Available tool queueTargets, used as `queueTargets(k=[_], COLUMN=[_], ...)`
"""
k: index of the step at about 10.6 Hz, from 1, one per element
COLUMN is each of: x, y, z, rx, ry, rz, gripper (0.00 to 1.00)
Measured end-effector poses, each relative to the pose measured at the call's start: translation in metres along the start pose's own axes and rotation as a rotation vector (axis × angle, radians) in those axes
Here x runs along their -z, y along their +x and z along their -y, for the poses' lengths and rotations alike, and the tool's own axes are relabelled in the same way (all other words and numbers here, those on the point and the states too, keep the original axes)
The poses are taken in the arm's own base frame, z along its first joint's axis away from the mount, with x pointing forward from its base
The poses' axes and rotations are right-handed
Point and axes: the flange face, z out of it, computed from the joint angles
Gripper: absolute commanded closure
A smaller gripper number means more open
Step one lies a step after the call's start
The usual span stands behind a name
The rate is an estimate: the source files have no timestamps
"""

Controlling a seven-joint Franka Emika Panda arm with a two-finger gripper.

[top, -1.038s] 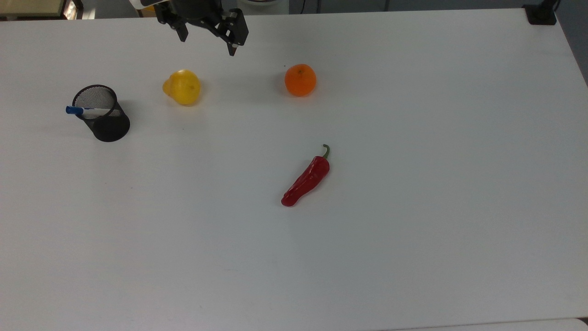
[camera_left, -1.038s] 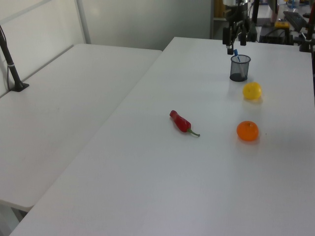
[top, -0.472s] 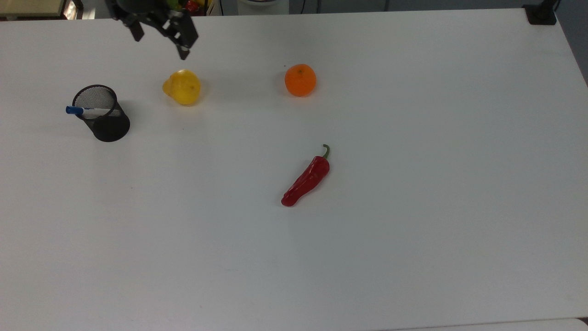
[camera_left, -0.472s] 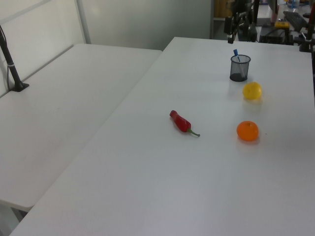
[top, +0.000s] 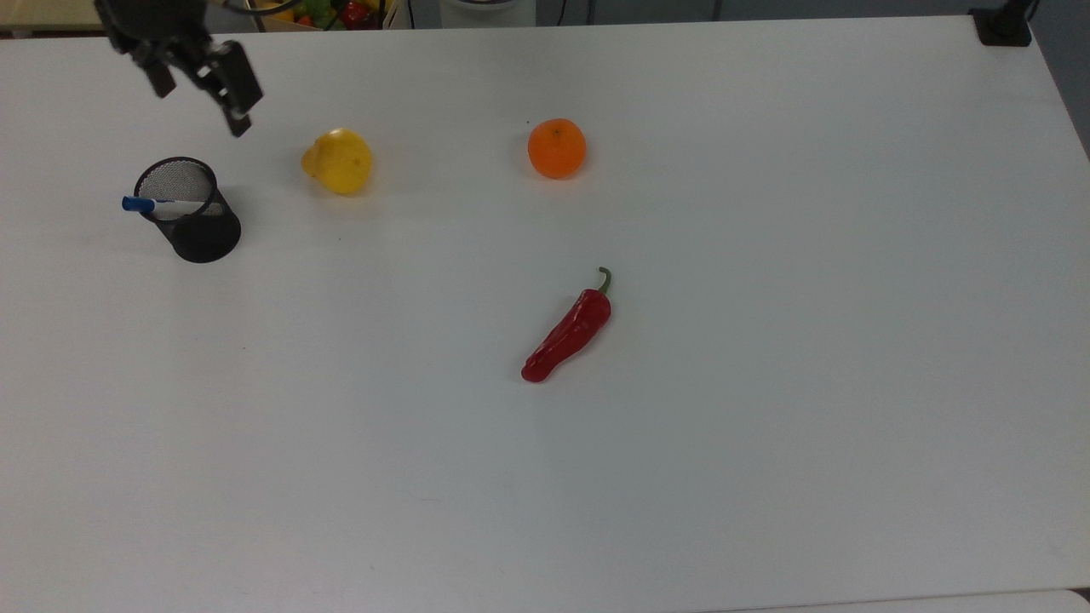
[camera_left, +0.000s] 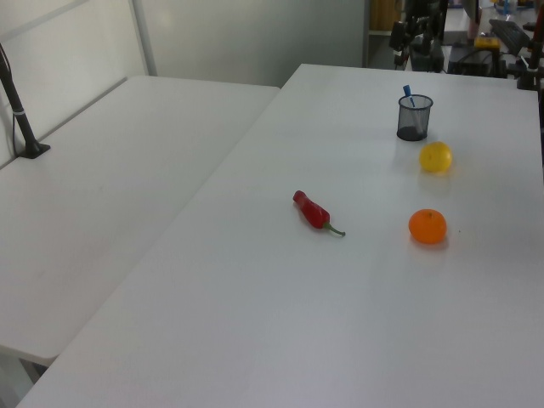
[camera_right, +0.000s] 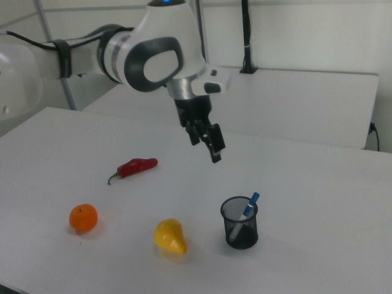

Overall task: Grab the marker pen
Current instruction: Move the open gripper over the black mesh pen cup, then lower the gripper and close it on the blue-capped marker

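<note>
The marker pen (top: pixel 152 204), white with a blue cap, leans in a black mesh cup (top: pixel 192 217) at the top view's left, its cap sticking out over the rim. The right view has the marker pen (camera_right: pixel 248 206) pointing up out of the cup (camera_right: pixel 239 223). The left view has the pen (camera_left: pixel 408 92) in the cup (camera_left: pixel 414 118) at the far end of the table. My gripper (top: pixel 201 109) hangs in the air just beyond the cup, toward the table's far edge. It is open with nothing between its fingers. In the right view the gripper (camera_right: pixel 207 150) is above and left of the cup.
A yellow pear (top: pixel 338 161) lies to the right of the cup in the top view, and an orange (top: pixel 557 148) farther right. A red chilli pepper (top: pixel 568 330) lies mid-table. A black post base (top: pixel 1003 25) sits at the far right corner.
My gripper has swept to the top view's left along the far edge, from beyond the pear to near the cup. It has stayed open. Nothing on the table has moved.
</note>
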Motion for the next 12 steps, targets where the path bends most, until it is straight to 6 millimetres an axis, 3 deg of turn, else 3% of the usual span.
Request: queueTargets(k=[3,6,9,11,12], x=[-0.033,-0.055,-0.077,-0.101,-0.109], y=[0.028,0.041,0.048,0.05,0.05], z=[-0.054,-0.089,-0.093,-0.088,-0.088], rx=[-0.079,-0.098,-0.085,-0.076,-0.074], ry=[-0.016,-0.031,-0.038,-0.042,-0.044], rz=[-0.073,-0.112,-0.123,-0.096,-0.085], gripper=[0.0,0.0,0.0,0.07,0.17])
